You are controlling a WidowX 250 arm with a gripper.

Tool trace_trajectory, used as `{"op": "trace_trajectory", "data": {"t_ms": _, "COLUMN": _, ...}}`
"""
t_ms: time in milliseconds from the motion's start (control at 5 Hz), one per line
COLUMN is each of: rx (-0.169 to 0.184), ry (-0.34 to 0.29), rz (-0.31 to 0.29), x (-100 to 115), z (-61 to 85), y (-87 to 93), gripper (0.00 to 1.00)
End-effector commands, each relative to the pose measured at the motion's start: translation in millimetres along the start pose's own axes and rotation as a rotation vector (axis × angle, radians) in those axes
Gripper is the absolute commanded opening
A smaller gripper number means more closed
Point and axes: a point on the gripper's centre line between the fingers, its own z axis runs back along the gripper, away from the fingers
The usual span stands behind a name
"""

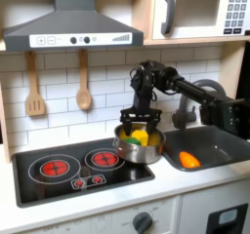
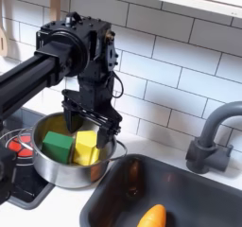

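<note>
A shiny metal pot [image 1: 139,148] [image 2: 68,163] stands on the right side of the black stovetop [image 1: 59,170]. Inside it lie a green block [image 2: 58,146] and a yellow piece [image 2: 87,146] [image 1: 140,138]. The black gripper [image 1: 140,128] [image 2: 90,120] hangs pointing down right over the pot's opening, its fingertips about at rim height. It is open, with its fingers spread apart above the yellow piece and nothing held between them. Whether the fingers touch the pot's contents I cannot tell.
A dark sink [image 1: 207,150] [image 2: 184,188] right of the pot holds an orange carrot [image 1: 188,160] [image 2: 151,216]. A grey faucet [image 1: 182,109] [image 2: 214,136] rises behind it. Two wooden utensils [image 1: 35,92] hang on the tiled wall. The range hood [image 1: 70,28] and microwave [image 1: 200,9] are overhead.
</note>
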Motion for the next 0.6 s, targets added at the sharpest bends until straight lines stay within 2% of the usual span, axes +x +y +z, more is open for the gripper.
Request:
{"op": "trace_trajectory", "data": {"t_ms": 0, "rx": -0.009, "ry": 0.012, "rz": 0.007, "x": -4, "z": -1.4, "y": 1.3, "gripper": 1.0}}
{"op": "trace_trajectory", "data": {"t_ms": 400, "rx": -0.025, "ry": 0.051, "rz": 0.029, "x": -16, "z": -9.1, "y": 7.5, "gripper": 1.0}}
